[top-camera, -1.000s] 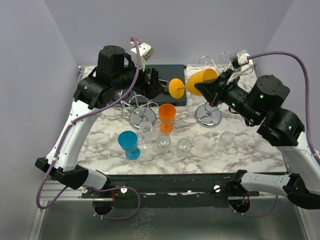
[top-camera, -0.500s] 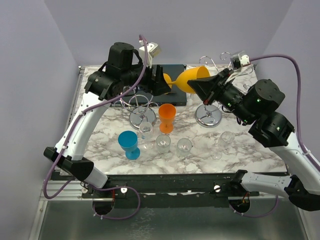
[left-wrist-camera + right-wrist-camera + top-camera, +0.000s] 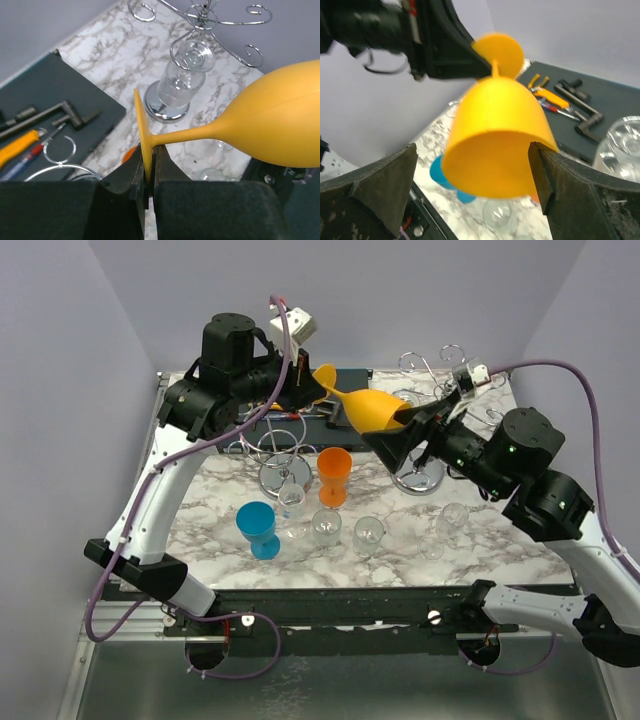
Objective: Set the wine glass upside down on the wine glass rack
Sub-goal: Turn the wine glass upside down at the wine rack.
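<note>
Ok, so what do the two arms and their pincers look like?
The left arm and right arm have white lower links and bulky black joint housings. A purple cable loops along each. The left pincer and right pincer have black, flat-sided fingers, scuffed on the right one.

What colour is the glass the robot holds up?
The wine glass is yellow-orange; clearest in the left wrist view.

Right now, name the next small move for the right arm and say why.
Probably draw the right jaws straight back off the yellow wine glass. The left jaws are shut on its foot, while the right jaws stand wide on either side of the bowl, so the left side seems to carry it alone.
</note>
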### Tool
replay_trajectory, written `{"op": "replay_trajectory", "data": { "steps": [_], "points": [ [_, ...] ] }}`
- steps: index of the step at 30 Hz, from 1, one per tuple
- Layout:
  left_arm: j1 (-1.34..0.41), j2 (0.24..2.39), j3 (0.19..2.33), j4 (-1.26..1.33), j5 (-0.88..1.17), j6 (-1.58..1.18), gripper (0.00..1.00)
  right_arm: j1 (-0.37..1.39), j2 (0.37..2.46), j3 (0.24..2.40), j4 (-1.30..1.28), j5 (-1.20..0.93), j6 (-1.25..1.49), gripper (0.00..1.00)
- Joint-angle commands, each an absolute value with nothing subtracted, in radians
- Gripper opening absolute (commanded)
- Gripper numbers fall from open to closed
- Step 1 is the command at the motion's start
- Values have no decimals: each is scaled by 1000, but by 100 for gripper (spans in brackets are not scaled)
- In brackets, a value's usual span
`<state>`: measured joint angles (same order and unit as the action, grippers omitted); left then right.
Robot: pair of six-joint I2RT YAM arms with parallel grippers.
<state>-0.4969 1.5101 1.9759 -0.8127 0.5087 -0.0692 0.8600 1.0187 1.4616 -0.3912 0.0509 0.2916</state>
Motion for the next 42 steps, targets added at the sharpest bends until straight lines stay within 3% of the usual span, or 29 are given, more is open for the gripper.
{"op": "replay_trajectory", "data": {
  "steps": [1, 7, 15, 24, 29, 31, 34, 39, 42],
  "points": [
    [-502, 1465, 2051, -781, 438, 156, 0, 857, 968, 1507, -628, 160, 259, 100],
    [-510, 1417, 2020, -725, 448, 372, 0, 857, 919, 1527, -782, 417, 252, 100],
    [-633, 1306, 1875, -676, 428, 711, 0, 857, 1018, 1575, -856, 772, 246, 100],
    [-1075, 1326, 1822, -658, 237, 1081, 0, 855, 1186, 1754, -679, 974, 111, 100],
    [-1222, 1347, 1730, -611, 174, 1268, 0, 854, 1087, 1686, -294, 1092, -158, 100],
    [-1242, 1349, 1680, -540, 169, 1328, 0, 855, 1055, 1627, -79, 1117, -320, 100],
    [-1254, 1375, 1656, -468, 165, 1381, 0, 855, 1094, 1630, 24, 1093, -443, 100],
    [-1259, 1440, 1661, -368, 148, 1427, 0, 820, 1315, 1832, -129, 1001, -451, 100],
    [-1261, 1476, 1682, -341, 128, 1421, 0, 693, 1451, 2076, -371, 853, -305, 100]
  ]
}}
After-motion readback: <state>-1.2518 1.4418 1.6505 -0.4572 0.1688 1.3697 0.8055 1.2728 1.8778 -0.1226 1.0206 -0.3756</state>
